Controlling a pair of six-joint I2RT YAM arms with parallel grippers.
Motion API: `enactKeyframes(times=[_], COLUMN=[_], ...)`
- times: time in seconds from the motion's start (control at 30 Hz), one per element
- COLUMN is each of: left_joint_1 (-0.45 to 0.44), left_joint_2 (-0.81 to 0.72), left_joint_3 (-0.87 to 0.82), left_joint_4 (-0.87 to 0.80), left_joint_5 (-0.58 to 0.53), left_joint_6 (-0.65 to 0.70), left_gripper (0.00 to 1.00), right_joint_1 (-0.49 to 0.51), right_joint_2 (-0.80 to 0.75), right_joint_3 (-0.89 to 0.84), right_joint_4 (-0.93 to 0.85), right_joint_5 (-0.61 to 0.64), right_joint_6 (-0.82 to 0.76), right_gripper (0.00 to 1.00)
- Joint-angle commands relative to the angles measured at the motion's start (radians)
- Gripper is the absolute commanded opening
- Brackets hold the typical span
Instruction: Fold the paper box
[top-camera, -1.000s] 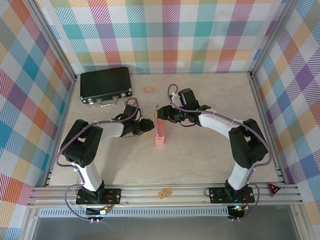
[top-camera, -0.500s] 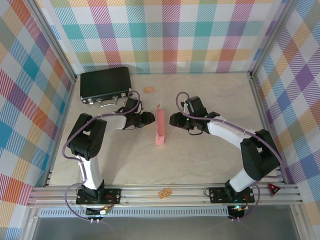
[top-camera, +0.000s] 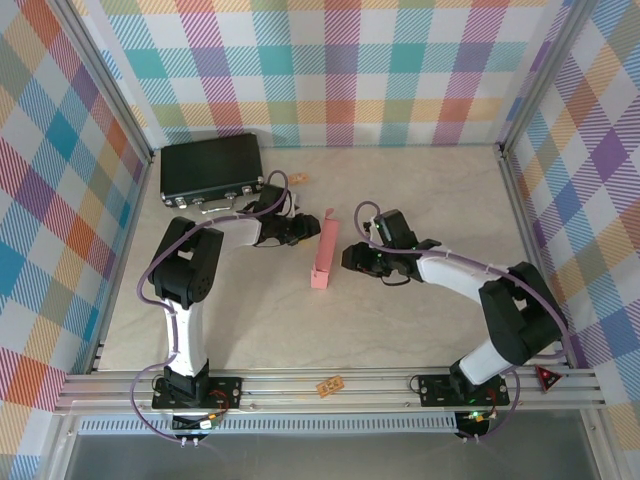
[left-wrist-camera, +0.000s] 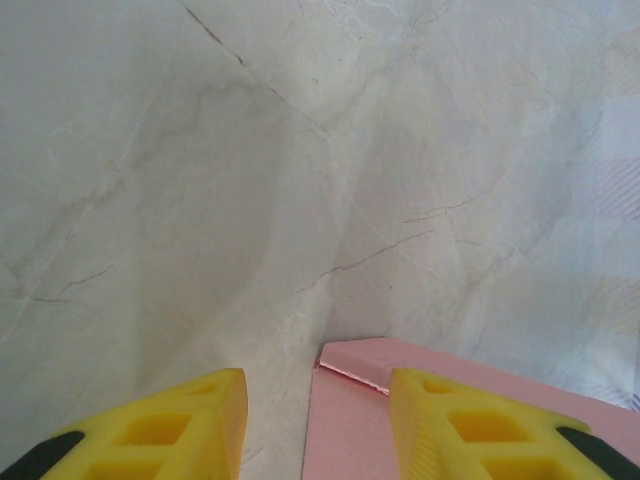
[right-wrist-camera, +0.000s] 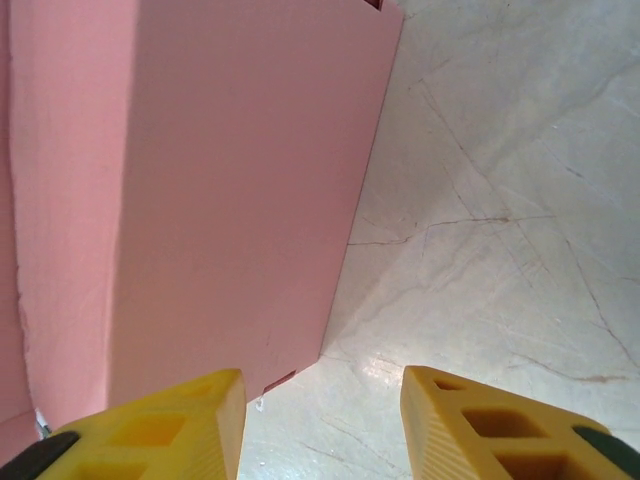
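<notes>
The salmon-pink paper box (top-camera: 322, 255) stands on its long edge in the middle of the table, a thin folded strip running away from the arms. My left gripper (top-camera: 301, 230) is just left of its far end and is open. In the left wrist view a folded corner of the box (left-wrist-camera: 350, 425) lies between the yellow fingers (left-wrist-camera: 190, 420), close to the right one. My right gripper (top-camera: 351, 258) is just right of the box's middle, also open. The right wrist view has a broad flat face of the box (right-wrist-camera: 200, 180) ahead of the left finger (right-wrist-camera: 175, 415).
A black hard case (top-camera: 212, 168) with metal latches lies at the back left, close behind the left arm. A small tan tag (top-camera: 298, 179) sits near it. The patterned walls enclose the table on three sides, and bare marble lies right of the box.
The left gripper has slid farther back along the box toward its far end. The right gripper has drawn slightly nearer. The box's far end has swung a little to the right.
</notes>
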Motion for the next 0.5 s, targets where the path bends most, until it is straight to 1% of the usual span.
enactKeyframes(times=[0.0,0.17,0.3,0.47], left_joint_1=[-0.006,-0.006,-0.006,-0.006], left_joint_2=[-0.004,-0.007,-0.009,-0.014], left_joint_3=[0.021,0.018,0.014,0.012], left_joint_4=[-0.04,-0.041,-0.039,-0.039], left_joint_5=[0.023,0.026,0.027,0.027], left_joint_6=[0.023,0.022,0.02,0.016], left_gripper=[0.42,0.42,0.42,0.41], right_joint_1=[0.003,-0.014,-0.02,-0.022], right_joint_2=[-0.056,-0.071,-0.009,0.05], right_joint_3=[0.003,0.009,0.075,0.127], right_joint_4=[0.063,0.156,0.156,0.128], right_joint_5=[-0.013,-0.055,-0.108,-0.091], right_joint_6=[0.023,0.067,0.069,0.063], right_gripper=[0.47,0.48,0.54,0.55])
